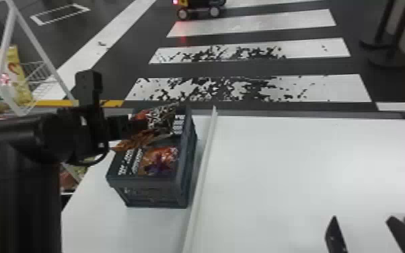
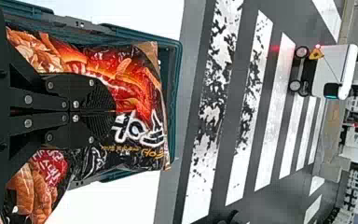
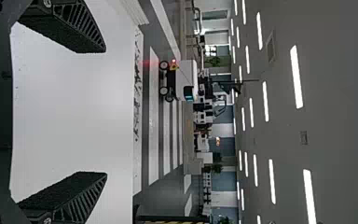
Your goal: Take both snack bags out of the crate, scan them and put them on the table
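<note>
One snack bag point(image 2: 137, 88) is pinched between the left pincer's point(image 1: 146, 124) fingertips; the right pincer point(image 1: 363, 218) gapes

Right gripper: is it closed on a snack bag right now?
No, in the right wrist view the right gripper's two fingers stand wide apart, with white table showing between them.

Pale characters point(image 2: 142, 130) are printed on the black area of the far snack bag point(image 2: 135, 88), at the crate's point(image 1: 144, 183) far end. White lettering point(image 1: 124, 165) marks the near snack bag point(image 1: 161, 161). Beyond the crate, a wheeled vehicle point(image 2: 345, 58) bears a yellow triangular sign point(image 2: 316, 53).
</note>
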{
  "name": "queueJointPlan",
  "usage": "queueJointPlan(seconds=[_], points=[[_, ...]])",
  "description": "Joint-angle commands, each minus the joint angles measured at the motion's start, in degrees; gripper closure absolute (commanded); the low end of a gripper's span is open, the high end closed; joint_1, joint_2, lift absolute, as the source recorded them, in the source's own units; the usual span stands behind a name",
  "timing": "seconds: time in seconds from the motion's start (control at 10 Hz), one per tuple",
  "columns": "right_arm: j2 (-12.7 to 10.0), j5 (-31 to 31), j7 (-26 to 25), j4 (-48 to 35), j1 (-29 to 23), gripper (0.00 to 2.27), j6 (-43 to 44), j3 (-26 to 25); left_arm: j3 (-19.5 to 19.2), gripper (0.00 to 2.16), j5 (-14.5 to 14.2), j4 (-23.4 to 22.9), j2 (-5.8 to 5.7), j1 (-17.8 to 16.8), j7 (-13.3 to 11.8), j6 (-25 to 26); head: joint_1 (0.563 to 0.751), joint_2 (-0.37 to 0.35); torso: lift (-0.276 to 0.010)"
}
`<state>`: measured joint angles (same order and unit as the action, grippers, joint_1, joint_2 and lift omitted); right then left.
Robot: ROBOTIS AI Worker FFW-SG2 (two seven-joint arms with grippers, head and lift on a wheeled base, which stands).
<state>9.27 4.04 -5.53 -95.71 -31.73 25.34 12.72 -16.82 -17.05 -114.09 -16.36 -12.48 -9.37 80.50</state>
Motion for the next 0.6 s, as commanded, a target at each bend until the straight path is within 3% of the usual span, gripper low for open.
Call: queueJointPlan(seconds=[0.0, 0.3, 0.5], points=[[-0.12, -0.09, 0.0, 0.0, 0.0, 0.04, -0.34, -0.06, -0.15, 2.14, -0.44, -1.93, 0.01, 0.18, 0.23, 0.67, 0.695, 0.25, -0.094], [-0.21, -0.35, 0.0, -0.18, 0.0, 0.05, -1.04, -0.06, -0.15, 2.14, -2.73, -6.85, 1.06, 1.58, 2.08, 1.73, 0.695, 0.245, -0.094], [-0.12, -0.35, 0.0, -0.18, 0.09, 0.05, -1.22, -0.06, 1.26, 2.14, -4.75, -8.52, 3.35, 2.81, 4.01, 1.55, 0.695, 0.227, -0.094]])
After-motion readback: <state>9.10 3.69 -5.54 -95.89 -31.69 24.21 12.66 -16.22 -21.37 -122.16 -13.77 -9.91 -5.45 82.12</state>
